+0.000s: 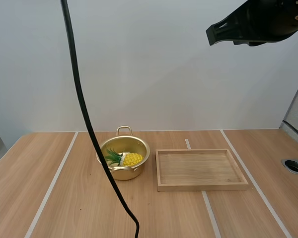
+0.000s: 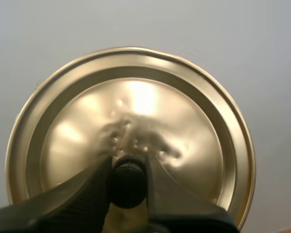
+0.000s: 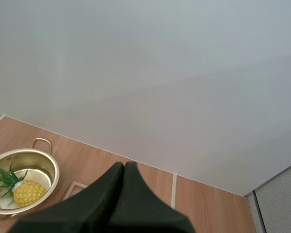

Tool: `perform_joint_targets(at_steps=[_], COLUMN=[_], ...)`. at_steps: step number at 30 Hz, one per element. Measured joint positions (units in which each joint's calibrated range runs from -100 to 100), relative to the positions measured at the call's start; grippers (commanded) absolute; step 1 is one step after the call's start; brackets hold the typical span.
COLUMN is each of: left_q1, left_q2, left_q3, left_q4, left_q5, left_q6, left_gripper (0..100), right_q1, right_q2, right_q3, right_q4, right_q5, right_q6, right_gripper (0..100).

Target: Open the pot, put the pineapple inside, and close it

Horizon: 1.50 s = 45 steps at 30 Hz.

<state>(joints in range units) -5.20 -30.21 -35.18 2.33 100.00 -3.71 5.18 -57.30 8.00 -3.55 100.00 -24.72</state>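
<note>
The small yellow plastic pineapple (image 1: pixel 130 159) is lying on its side inside the round, shiny golden metal pot (image 1: pixel 133 173). Its green leafy crown is pointing toward my left side and its knobbly body toward my right. The pot is standing open on the pale wooden table (image 1: pixel 39 193), just beside the shallow rectangular wooden tray (image 1: pixel 201 186), with a thin loop handle (image 1: pixel 124 130) on its far rim.

The round golden lid (image 2: pixel 136 107), smooth apart from some dimples near the centre, is hanging from my left gripper (image 2: pixel 127 163). The ribbed black fingers are pinching its small black knob (image 2: pixel 128 184) from both sides. The lid is blocking the wrist view, so I cannot tell which way the pot lies from that gripper.

My right gripper (image 3: pixel 124 166) is pressed together into one dark wedge, carrying nothing, with the pot low and off to its left. The right arm (image 1: pixel 258 22) is raised high above the tray side.

Judging by this, only the closing is left: the left arm must bring the lid level over the rim.
</note>
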Motion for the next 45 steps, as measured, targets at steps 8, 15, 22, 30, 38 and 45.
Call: perform_joint_targets(at_steps=[8,15,22,30,38,45], left_q1=[0.00,0.00,0.00,0.00,0.00,0.00], left_q2=[-5.46,-6.07,-4.82,0.73,9.71,12.96], left_q3=[24.81,40.15,45.48,45.58,45.74,52.01], left_q4=[0.79,3.42,4.77,-0.86,-7.20,-9.76], left_q5=[0.00,0.00,0.00,0.00,0.00,0.00], left_q6=[-0.08,0.30,3.86,11.00,15.08,17.05], left_gripper=[0,0,0,0,0,0], right_q1=[0.00,0.00,0.00,0.00,0.00,0.00], right_q2=[0.00,0.00,0.00,0.00,0.00,0.00], right_q3=[0.00,0.00,0.00,0.00,0.00,0.00], right_q4=[0.00,0.00,0.00,0.00,0.00,0.00], right_q5=[0.00,0.00,0.00,0.00,0.00,0.00], right_q6=[0.00,0.00,0.00,0.00,0.00,0.00], right_gripper=[0,0,0,0,0,0])
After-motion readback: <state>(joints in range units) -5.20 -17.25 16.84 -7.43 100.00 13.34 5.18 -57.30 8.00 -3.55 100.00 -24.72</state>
